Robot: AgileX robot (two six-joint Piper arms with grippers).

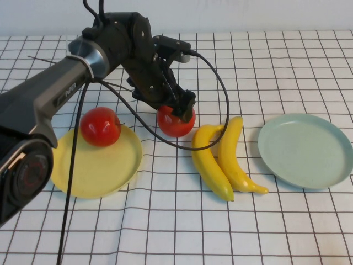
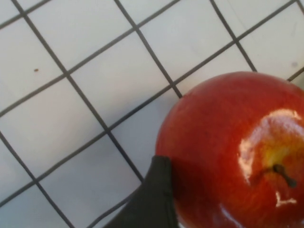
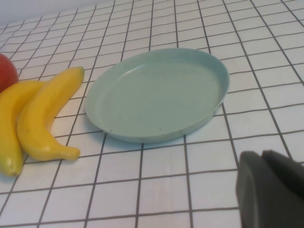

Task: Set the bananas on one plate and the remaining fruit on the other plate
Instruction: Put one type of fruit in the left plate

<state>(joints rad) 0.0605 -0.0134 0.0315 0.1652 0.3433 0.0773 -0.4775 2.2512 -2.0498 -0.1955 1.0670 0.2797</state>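
One red apple [image 1: 100, 126] sits on the pale yellow plate [image 1: 105, 171] at the left. My left gripper [image 1: 177, 110] is down on the second red apple [image 1: 174, 126], just right of that plate. In the left wrist view a dark finger [image 2: 152, 199] presses against that apple's [image 2: 228, 142] side. Two yellow bananas [image 1: 208, 163] [image 1: 234, 152] lie side by side on the cloth at the middle. The pale blue-green plate [image 1: 306, 149] stands empty at the right. My right gripper [image 3: 273, 190] is out of the high view; in the right wrist view its fingers are together near the blue-green plate [image 3: 156, 95].
A white cloth with a black grid covers the table. The left arm's black cables hang over the yellow plate and loop past the bananas. The right wrist view also shows both bananas [image 3: 45, 118] and an edge of the apple [image 3: 5, 71].
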